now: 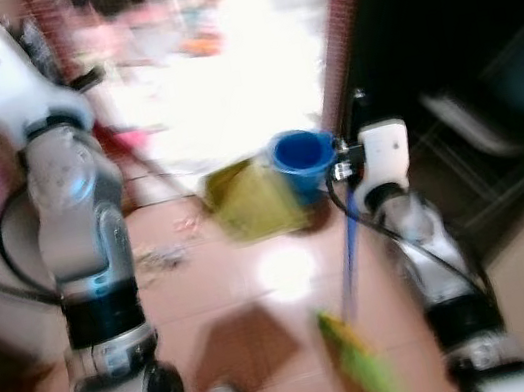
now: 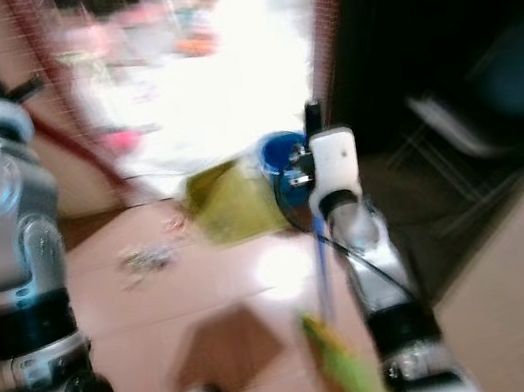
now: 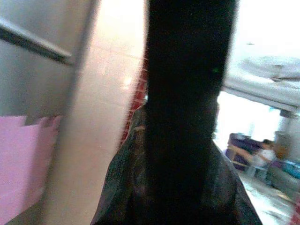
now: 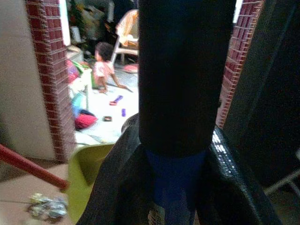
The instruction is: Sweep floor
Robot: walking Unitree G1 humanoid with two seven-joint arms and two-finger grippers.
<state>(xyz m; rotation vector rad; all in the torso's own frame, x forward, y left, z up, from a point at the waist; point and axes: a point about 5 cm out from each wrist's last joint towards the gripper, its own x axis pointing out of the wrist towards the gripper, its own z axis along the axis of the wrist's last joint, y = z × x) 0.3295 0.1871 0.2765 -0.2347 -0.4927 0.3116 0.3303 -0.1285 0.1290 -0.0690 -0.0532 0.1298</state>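
Both head views are heavily motion-blurred, so edges and small details are hard to make out. The right gripper is raised in front of the robot, and its fingertips merge with the dark background in the head views. The right wrist view shows its black fingers closed around the blue broom handle, with a black grip section blocking the centre of the picture. The handle runs down to the blurred yellow-green broom head on the tan tiled floor. A yellow-green dustpan with a red handle stands ahead, just beside a blue round bucket. A small pile of pale litter lies on the floor near the dustpan. The left gripper is held high at the upper left and is too blurred to read there. In the left wrist view a thick black bar covers the middle, and whether those jaws are apart or together cannot be told. The right wrist view shows red brick posts and a seated person in the bright area beyond; the left wrist view shows a pink panel.
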